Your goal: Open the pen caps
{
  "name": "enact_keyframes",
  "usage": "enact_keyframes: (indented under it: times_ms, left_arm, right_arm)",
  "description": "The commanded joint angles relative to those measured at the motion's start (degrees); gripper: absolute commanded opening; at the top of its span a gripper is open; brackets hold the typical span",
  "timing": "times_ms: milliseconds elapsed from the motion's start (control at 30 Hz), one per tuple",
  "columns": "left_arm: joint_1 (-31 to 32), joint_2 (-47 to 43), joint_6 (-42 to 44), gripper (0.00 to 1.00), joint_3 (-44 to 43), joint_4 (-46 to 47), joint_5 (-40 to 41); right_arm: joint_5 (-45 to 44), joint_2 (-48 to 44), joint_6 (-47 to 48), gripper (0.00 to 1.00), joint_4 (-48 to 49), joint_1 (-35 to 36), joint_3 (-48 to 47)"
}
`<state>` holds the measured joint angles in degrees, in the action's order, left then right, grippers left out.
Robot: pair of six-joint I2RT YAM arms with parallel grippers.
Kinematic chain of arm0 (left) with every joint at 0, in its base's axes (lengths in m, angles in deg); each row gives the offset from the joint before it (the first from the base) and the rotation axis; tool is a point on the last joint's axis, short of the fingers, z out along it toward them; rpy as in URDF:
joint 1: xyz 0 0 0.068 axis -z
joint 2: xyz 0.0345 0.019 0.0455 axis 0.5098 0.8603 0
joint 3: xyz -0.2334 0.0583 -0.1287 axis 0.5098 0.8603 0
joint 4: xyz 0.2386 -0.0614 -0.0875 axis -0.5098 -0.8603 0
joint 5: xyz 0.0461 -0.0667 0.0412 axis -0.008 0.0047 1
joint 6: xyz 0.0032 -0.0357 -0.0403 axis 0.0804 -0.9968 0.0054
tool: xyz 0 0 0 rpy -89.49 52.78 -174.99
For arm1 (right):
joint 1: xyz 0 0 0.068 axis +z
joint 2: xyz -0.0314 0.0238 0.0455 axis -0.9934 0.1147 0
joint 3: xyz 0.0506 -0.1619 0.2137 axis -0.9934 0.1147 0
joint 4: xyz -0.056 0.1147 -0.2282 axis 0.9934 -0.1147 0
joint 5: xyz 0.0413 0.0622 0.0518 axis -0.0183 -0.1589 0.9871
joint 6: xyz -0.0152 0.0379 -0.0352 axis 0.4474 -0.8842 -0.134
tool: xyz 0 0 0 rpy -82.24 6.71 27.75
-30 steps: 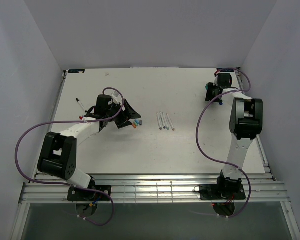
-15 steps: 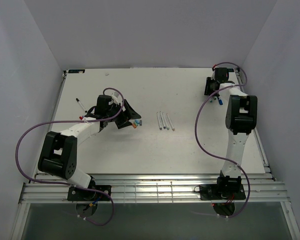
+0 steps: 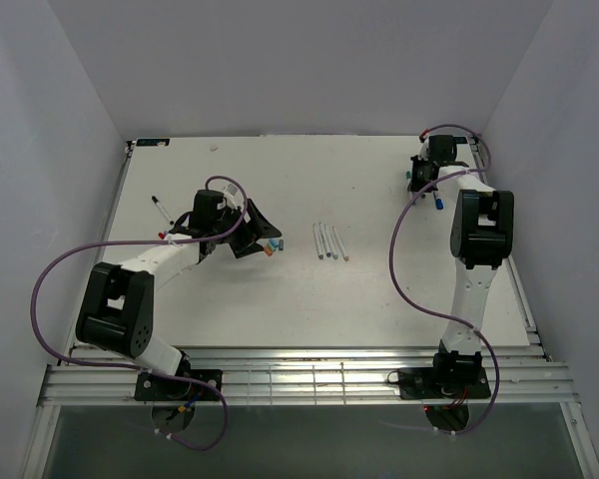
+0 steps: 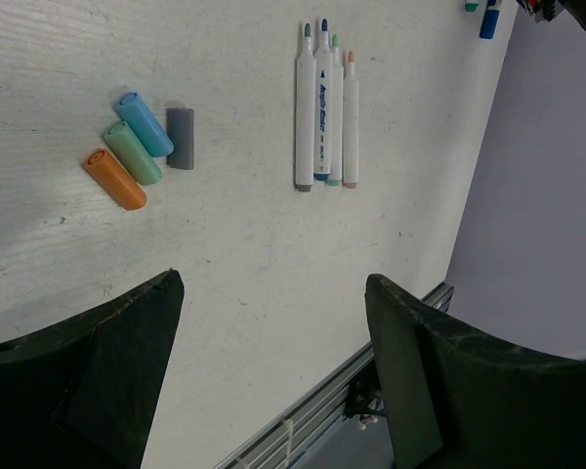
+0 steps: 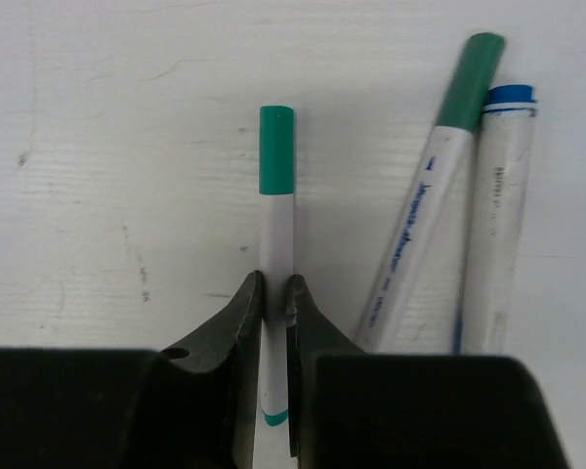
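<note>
Right arm has pushed further into the far right corner, and the right gripper (image 5: 273, 293) has clamped shut since a second ago. Its jaws now pinch the white barrel of a pen (image 5: 275, 230). The green cap (image 5: 276, 149) is still on, pointing away from the wrist. Two more capped pens (image 5: 439, 195) lie just to its right. Left gripper (image 4: 273, 283) hangs spread wide, holding nothing, above four loose caps (image 4: 142, 147) and four uncapped pens (image 4: 322, 107) in the middle of the table (image 3: 280, 299). Judgement: a fresh pen is secured, and its cap comes off next.
</note>
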<state>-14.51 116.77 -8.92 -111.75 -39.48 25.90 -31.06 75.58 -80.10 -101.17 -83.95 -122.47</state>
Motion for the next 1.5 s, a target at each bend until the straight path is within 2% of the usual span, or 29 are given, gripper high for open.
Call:
enact_keyframes:
  times_ms: [0, 233, 433, 600, 900, 1133, 1233, 1333, 1367, 1467]
  left_arm:
    - [0.12, -3.3, -0.19, 0.86, -2.64, -1.44, 1.24]
    - [0.12, -3.48, -2.3, 0.87, -5.1, -0.48, -1.47]
    - [0.21, -2.16, -6.08, 0.87, -4.93, 8.21, -8.33]
    - [1.35, -1.72, -7.39, 0.88, -4.66, 9.1, -8.16]
    - [3.98, -2.78, -8.72, 0.88, -2.47, 10.16, -6.67]
    - [5.39, -3.13, -8.28, 0.81, -0.8, 9.02, -4.12]
    - [5.92, -3.22, -8.28, 0.74, -0.62, 8.84, -3.77]
    - [6.18, -3.3, -8.1, 0.64, -0.79, 8.4, -3.07]
    - [6.18, -3.22, -8.01, 0.58, -0.97, 8.31, -2.8]
    - [6.18, -2.95, -7.75, 0.5, -1.15, 7.96, -2.71]
  right_arm:
    - [8.34, -4.1, -0.96, 0.08, -2.13, 3.87, 2.77]
    - [17.57, -20.87, -6.06, 0.08, 4.46, 10.98, 16.56]
    - [25.66, -34.58, -10.45, 0.08, 12.44, 20.21, 34.41]
    - [28.47, -40.67, -15.8, 0.08, 17.99, 28.81, 42.59]
    - [26.54, -41.82, -21.0, 0.08, 23.45, 36.83, 43.83]
    - [24.44, -41.38, -22.59, 0.08, 24.42, 38.94, 43.04]
    - [24.08, -41.03, -22.94, 0.08, 24.68, 39.29, 42.95]
    - [23.99, -40.77, -22.76, 0.08, 24.42, 39.47, 42.52]
    - [23.65, -40.77, -22.76, 0.08, 24.24, 39.56, 42.43]
    - [23.47, -40.77, -22.59, 0.08, 24.15, 39.65, 42.25]
